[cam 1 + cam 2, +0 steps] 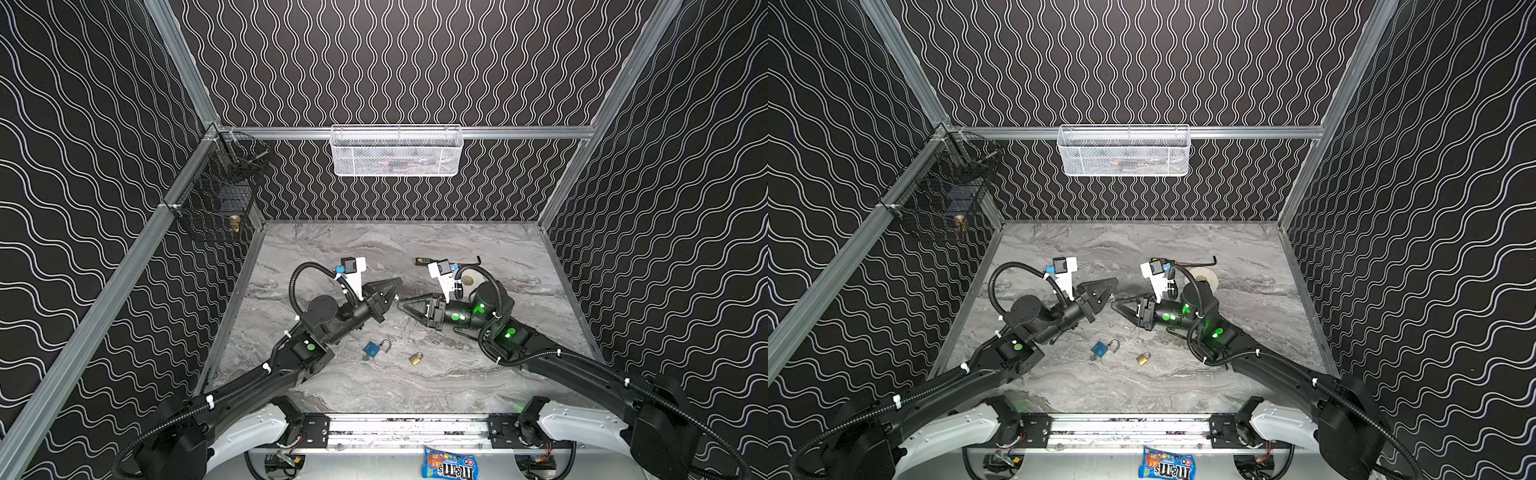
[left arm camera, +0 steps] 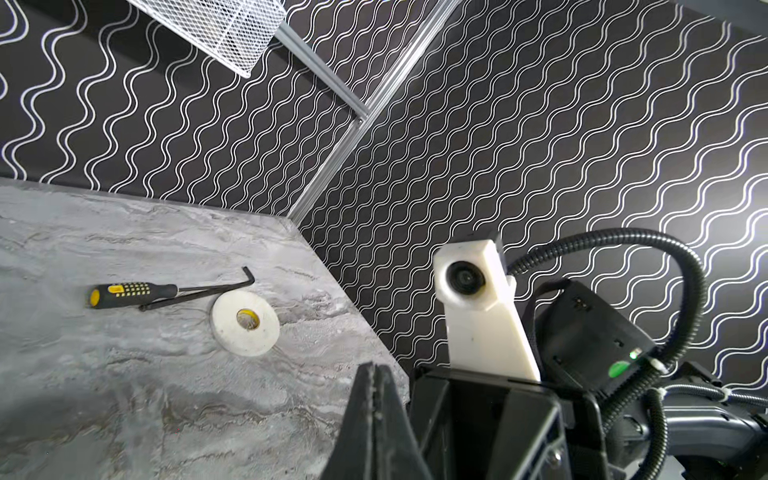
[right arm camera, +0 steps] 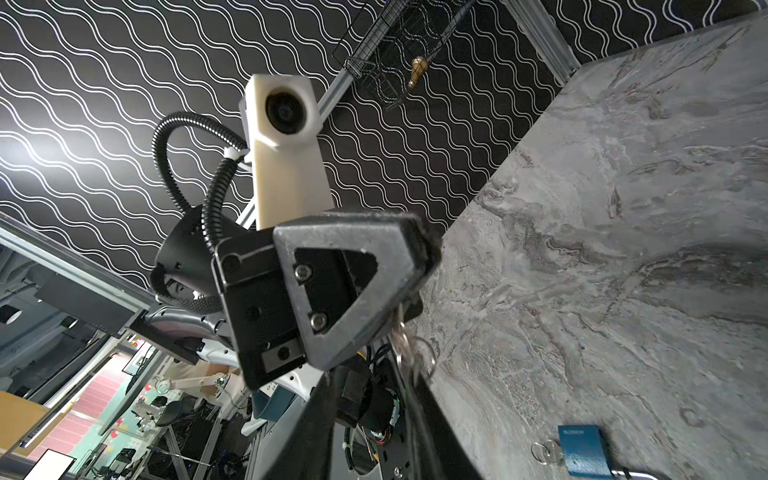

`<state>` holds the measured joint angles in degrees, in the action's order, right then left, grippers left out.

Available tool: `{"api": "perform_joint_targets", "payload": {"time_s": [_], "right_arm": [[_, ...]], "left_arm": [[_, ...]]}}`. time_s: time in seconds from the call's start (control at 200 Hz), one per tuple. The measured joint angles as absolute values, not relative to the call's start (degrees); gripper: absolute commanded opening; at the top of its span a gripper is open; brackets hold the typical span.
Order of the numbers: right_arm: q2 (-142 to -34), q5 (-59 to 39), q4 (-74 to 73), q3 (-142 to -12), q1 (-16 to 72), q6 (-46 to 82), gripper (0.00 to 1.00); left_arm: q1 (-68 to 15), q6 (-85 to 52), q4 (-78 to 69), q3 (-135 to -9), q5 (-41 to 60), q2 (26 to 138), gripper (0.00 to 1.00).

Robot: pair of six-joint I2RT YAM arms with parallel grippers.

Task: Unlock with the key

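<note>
M&M's bag [image 1: 450, 467] in front, left fingers [image 3: 345, 237] clamped on key [image 3: 402, 340] pointing at right fingers [image 1: 415, 300], their state unclear

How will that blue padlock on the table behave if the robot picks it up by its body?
The blue padlock looks metal and rigid, so probably heavy for its size. Its shackle appears open and may swing loose. The key at its base carries a ring that would likely dangle; lying flat, it should slide, not roll.
</note>
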<state>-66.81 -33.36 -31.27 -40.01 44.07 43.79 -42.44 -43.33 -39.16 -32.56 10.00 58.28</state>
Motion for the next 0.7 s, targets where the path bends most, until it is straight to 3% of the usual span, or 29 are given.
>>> {"api": "perform_joint_targets", "payload": {"time_s": [0.265, 0.701], "right_arm": [[-69.1, -35.0, -34.6, -40.3, 43.8, 44.8, 0.22], [-72.2, -36.0, -39.3, -41.1, 43.0, 46.3, 0.21]], "left_arm": [[-42.4, -43.5, -40.5, -32.6, 10.1, 58.6, 0.00], [-42.4, -43.5, -40.6, -32.6, 10.2, 58.9, 0.00]]}}
